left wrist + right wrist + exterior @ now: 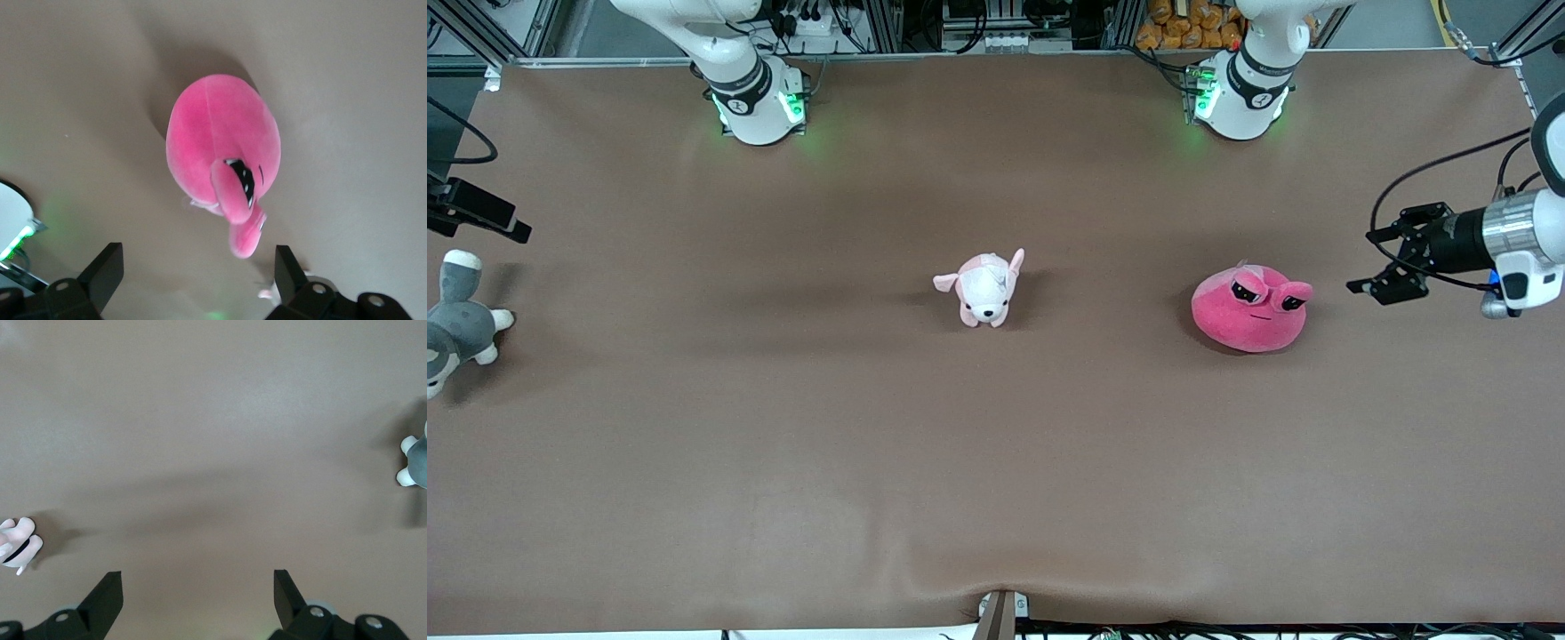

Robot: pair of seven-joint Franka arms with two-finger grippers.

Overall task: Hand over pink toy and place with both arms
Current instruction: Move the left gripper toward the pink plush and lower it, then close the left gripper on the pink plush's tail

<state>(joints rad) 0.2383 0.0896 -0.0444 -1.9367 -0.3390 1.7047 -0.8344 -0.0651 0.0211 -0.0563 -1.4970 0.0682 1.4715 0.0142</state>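
Plush pink toy (1251,310) looks light and squashy; grip its rounded body. Left gripper (1396,263) hovers beside it, fingers wide; right gripper (197,600) waits, fingers wide.

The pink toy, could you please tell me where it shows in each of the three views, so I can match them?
Front view: the pink toy lies on the table toward the left arm's end, beside the open left gripper.
Left wrist view: it fills the middle, past the gripper's fingers.
Right wrist view: not in it.
Shared landmark: the pale puppy plush, at the right wrist view's edge.
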